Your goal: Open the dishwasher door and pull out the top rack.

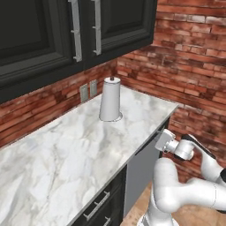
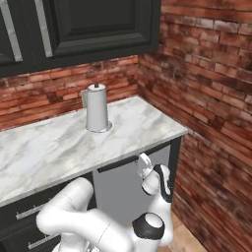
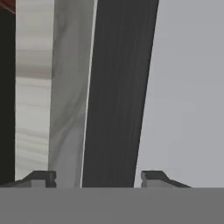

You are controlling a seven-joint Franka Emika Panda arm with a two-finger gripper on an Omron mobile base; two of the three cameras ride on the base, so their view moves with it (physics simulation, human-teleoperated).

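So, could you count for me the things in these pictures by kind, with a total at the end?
Paper towel roll: 1
Wall outlets: 2
Upper cabinet doors seen in the left base view: 2
Drawer fronts seen in the right base view: 2
Dishwasher door: 1, shut
Pincer: 1, at the door's top edge
Total: 9

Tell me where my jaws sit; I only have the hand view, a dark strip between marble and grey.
Observer: The right base view puts them at the top edge of the dishwasher door, just under the counter.
Operator: Name what flanks the door.
Observer: Black drawers on its left, a brick wall on its right.
Operator: Say what's on the counter.
Observer: One paper towel roll, upright, back near the wall.
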